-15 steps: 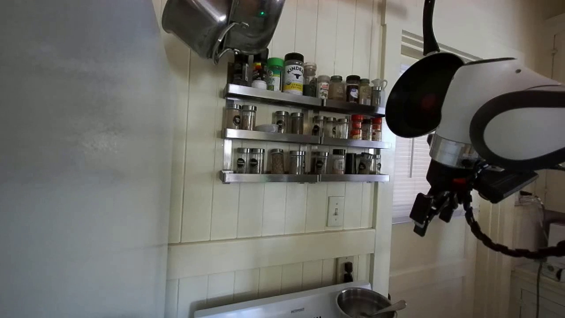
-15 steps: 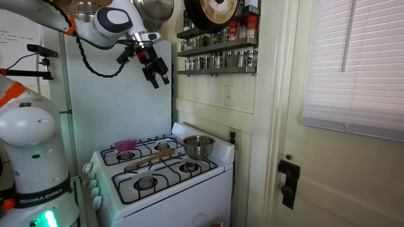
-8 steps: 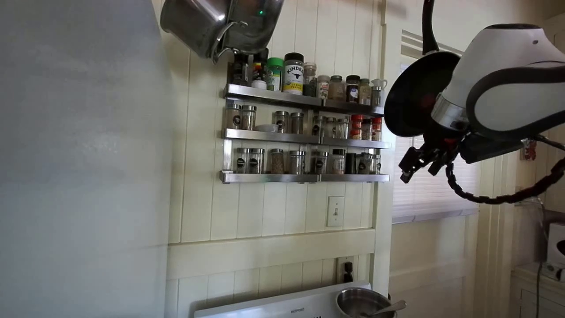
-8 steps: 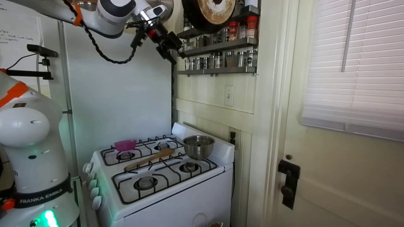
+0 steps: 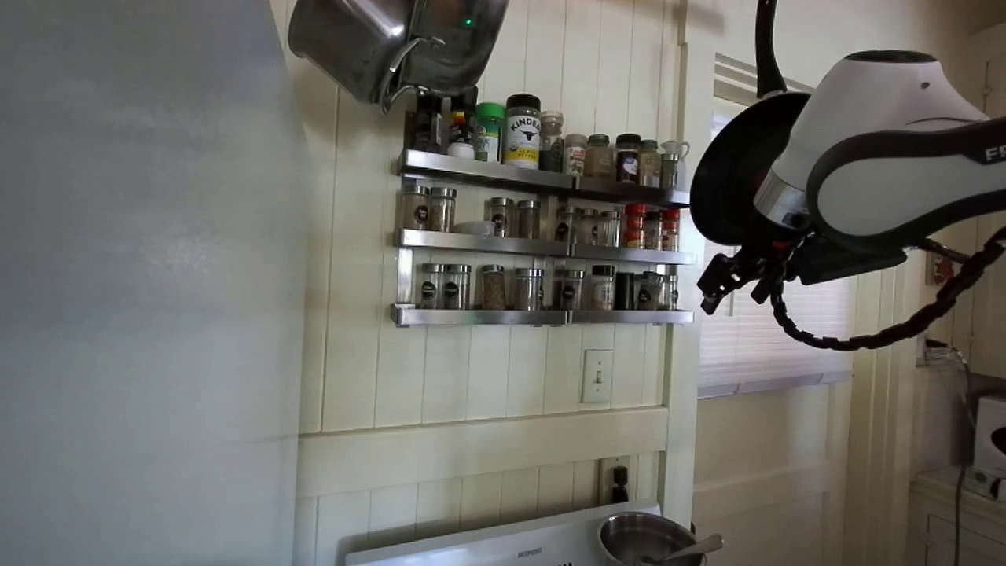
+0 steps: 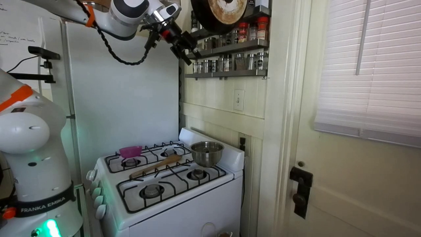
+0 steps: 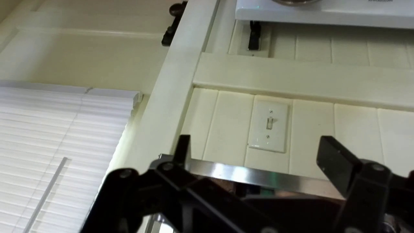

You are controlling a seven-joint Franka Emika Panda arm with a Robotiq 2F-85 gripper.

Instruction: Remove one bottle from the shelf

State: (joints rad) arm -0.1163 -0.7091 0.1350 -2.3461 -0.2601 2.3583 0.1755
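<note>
White gas stove, pink bowl and steel bowl on top, wooden utensil lying between them

We find both exterior views dim, the window blind glowing pale. A green light on the robot base flares nearly white and tints the stove knobs. In an exterior view we see a hard highlight on the hanging steel pot, while the gripper is nearly a silhouette. Our wrist view is brighter: the blind washes toward white, glare streaks the metal shelf rail, and the stove lettering is too blurred to read.
</note>
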